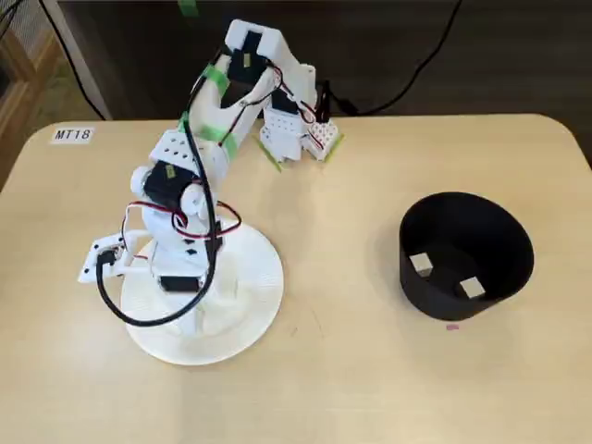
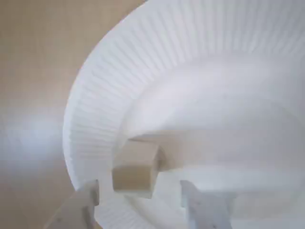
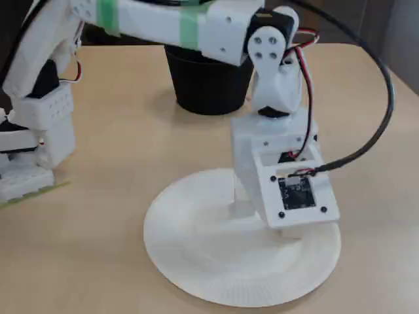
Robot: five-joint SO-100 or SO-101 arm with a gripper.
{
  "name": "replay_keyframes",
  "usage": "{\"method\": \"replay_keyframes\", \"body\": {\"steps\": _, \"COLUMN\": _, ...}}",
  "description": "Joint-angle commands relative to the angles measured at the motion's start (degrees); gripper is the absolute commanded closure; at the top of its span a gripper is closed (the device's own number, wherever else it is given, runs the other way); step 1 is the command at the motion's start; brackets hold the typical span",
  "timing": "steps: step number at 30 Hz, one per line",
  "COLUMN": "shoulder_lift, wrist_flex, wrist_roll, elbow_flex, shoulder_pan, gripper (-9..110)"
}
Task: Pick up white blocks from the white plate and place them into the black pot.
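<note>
My fingers (image 2: pixel 138 202) stand open astride one white block (image 2: pixel 136 171) on the plate (image 2: pixel 95 95), ready to close for the pot (image 1: pixel 465 254).

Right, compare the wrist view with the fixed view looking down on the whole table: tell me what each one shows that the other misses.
Only the wrist view shows a white block on the plate, lying between the open pincer's fingers.

Only the downward-looking fixed view shows the black pot, two white blocks inside it, and the arm over the plate, which hides that third block.

Both show the white plate on the tan table.
</note>
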Motion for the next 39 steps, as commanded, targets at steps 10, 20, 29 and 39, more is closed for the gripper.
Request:
{"method": "replay_keyframes", "body": {"steps": 10, "shoulder_lift": -7.2, "wrist_flex": 1.2, "wrist_roll": -0.1, "elbow_flex": -11.6, "shoulder_pan": 0.3, "gripper": 84}}
{"method": "replay_keyframes", "body": {"steps": 20, "shoulder_lift": -20.2, "wrist_flex": 12.6, "wrist_roll": 1.0, "elbow_flex": -35.6, "shoulder_pan": 0.7, "gripper": 102}}
{"method": "replay_keyframes", "body": {"steps": 29, "shoulder_lift": -14.2, "wrist_flex": 17.0, "wrist_roll": 4.9, "elbow_flex": -45.5, "shoulder_pan": -5.2, "gripper": 104}}
{"method": "replay_keyframes", "body": {"steps": 39, "shoulder_lift": 14.7, "wrist_flex": 17.1, "wrist_roll": 17.2, "elbow_flex": -25.4, "shoulder_pan": -28.5, "gripper": 104}}
